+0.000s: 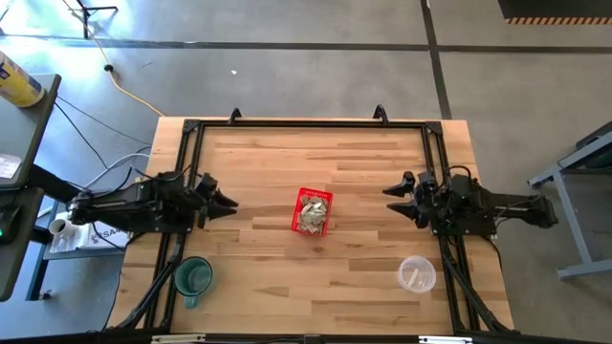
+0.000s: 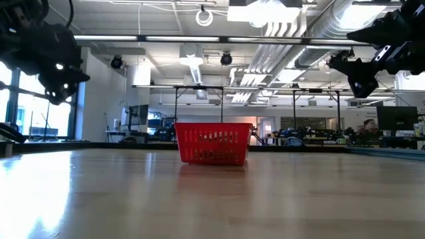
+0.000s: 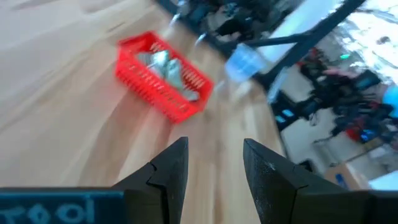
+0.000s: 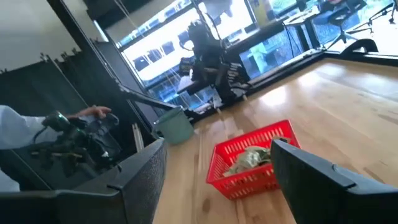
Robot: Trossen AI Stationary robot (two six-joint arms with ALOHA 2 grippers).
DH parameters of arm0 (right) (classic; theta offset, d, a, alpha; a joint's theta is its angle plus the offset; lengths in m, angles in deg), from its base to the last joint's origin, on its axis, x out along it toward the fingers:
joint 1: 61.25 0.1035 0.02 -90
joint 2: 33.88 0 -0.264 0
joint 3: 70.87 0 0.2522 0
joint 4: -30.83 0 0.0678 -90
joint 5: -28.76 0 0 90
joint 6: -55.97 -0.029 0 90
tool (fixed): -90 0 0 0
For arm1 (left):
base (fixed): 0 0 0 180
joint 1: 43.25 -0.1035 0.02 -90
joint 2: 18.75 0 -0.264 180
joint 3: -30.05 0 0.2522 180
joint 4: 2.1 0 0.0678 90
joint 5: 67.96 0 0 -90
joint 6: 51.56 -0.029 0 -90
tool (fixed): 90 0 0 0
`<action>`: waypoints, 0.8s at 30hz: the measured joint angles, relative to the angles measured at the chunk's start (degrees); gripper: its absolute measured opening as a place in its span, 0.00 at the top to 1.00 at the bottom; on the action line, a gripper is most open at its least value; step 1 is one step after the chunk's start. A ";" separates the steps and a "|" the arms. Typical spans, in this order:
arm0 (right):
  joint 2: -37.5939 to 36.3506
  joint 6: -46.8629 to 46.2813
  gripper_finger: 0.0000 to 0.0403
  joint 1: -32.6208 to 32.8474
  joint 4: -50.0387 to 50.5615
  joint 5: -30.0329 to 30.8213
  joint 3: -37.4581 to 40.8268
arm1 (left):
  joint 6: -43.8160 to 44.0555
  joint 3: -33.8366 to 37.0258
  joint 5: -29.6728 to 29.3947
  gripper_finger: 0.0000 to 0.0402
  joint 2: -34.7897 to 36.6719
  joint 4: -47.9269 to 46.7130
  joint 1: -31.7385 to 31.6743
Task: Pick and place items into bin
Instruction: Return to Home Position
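Clear cup blurred, slips too small to count

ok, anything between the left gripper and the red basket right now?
Nothing visible. Only bare table lies between the left gripper and the red basket; the green mug and clear cup sit off that line.

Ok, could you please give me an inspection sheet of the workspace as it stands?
Surface: wooden table, no loose slips seen.
Job's things: red basket mid-table, crumpled paper slips inside.
Clutter: green mug on the left arm's side, clear plastic cup on the right arm's.
Claws: left claw and right claw open, empty, away from the basket.
Cables: yellow cable on the floor.
Surroundings: person's hand beyond the table.
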 joint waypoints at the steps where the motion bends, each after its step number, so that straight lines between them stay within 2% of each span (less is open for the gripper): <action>1: 0.06 0.00 0.31 0.12 0.00 -0.02 0.00 | 0.00 -0.06 0.40 0.53 -0.24 0.90 0.00; 12: 0.86 0.00 0.31 3.27 0.22 0.02 0.00 | -0.05 0.73 -0.77 0.53 -1.45 3.55 7.35; 24: 0.64 -0.02 0.31 3.27 -1.63 -0.12 0.02 | 0.00 0.77 -1.35 0.53 -1.22 4.05 7.89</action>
